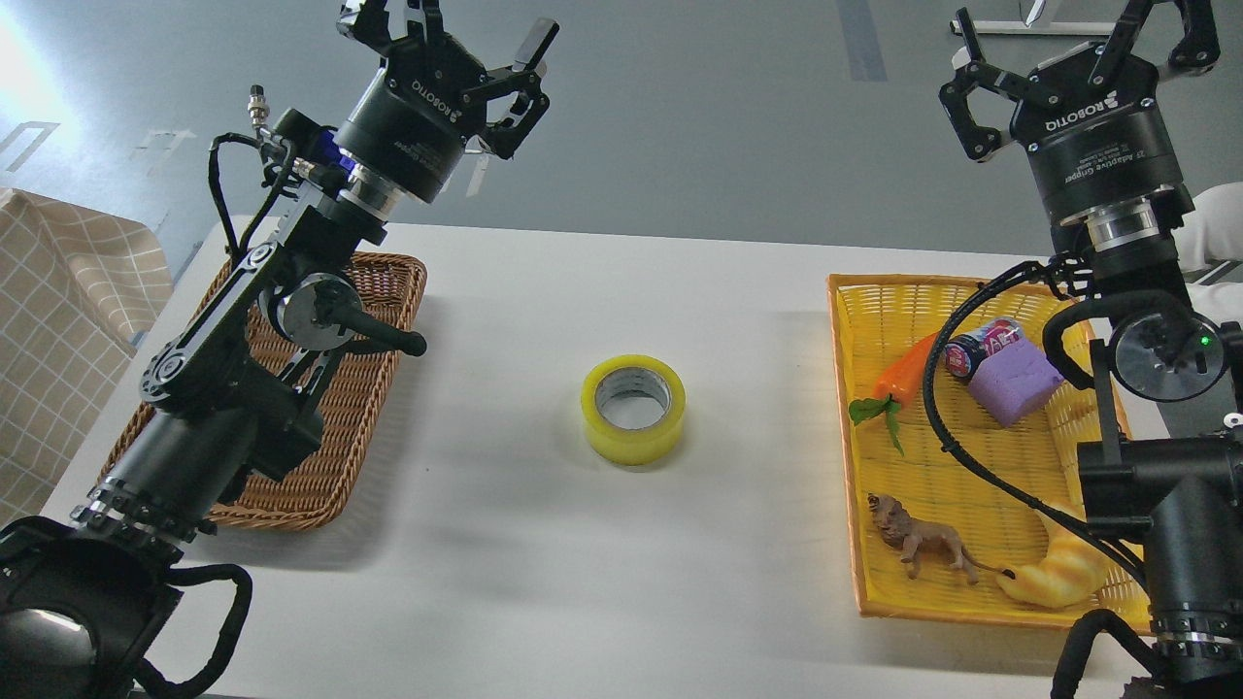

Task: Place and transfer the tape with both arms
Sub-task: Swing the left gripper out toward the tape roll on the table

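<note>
Tape: the tape (633,408) is laid flat, core upward, near the middle of the white table (544,582), touched by neither gripper.
Room around the tape: bare tabletop is seen on every side of the roll; both baskets are kept well apart from it, and the near edge of the table is left uncovered between the two arms.
Left gripper: the left gripper (456,34) is held high beyond the far left part of the table, its fingers (534,44) spread apart and nothing held between them.
Right gripper: the right gripper (1083,44) is raised beyond the far right corner, its fingers spread wide and nothing gripped.
Brown basket: a brown wicker basket (374,388) is set along the left edge of the table and is partly covered by the left arm (243,330); nothing is seen in its visible part.
Yellow basket: a yellow basket (932,485) is set along the right edge, partly hidden by the right arm (1156,466).
Yellow basket contents: a toy carrot (898,379), a small can (976,351) and a purple block (1015,383) are gathered toward the far end; a toy lion (923,546) and a croissant toy (1063,573) are placed at the near end.
Cloth: a checked beige cloth (68,320) is seen past the left edge of the table.
</note>
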Controlling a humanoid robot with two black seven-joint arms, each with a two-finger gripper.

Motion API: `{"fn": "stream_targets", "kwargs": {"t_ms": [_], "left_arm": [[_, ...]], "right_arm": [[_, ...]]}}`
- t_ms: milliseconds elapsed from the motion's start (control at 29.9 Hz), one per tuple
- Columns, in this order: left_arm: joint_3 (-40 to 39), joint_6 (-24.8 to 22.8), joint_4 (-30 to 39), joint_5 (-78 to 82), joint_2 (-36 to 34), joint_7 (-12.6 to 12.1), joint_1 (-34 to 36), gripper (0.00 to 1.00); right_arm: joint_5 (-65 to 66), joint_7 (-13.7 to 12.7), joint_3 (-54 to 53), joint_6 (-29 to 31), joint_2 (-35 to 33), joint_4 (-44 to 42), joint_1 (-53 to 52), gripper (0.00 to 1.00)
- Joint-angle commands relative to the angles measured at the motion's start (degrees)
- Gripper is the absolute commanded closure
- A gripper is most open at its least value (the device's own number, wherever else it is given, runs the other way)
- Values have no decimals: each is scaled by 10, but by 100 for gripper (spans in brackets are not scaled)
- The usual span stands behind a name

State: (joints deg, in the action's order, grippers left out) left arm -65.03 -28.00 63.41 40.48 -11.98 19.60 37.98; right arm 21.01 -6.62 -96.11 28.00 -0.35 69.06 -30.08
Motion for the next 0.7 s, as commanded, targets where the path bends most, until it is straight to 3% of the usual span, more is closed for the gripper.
{"fn": "stream_targets", "kwargs": {"t_ms": [0,167,301,468,601,668], "left_arm": [[7,19,4,121,-6,1,6,2],[60,60,16,246,-29,18,15,2],[105,65,22,276,-52,31,20,2],[204,97,37,350,-102,0,52,2],[235,101,64,375,-130,-22,60,2],[242,98,78,377,-143,-47,60,2]], "right_arm": [[-9,0,0,0,-1,-1,16,1],[-10,1,0,0,-1,-2,27,1],[-10,3,0,0,-1,-2,35,1],[-9,4,0,0,-1,-4,44,1],[-10,5,-1,0,-2,-4,49,1],[-10,6,-1,0,-2,-4,53,1]]}}
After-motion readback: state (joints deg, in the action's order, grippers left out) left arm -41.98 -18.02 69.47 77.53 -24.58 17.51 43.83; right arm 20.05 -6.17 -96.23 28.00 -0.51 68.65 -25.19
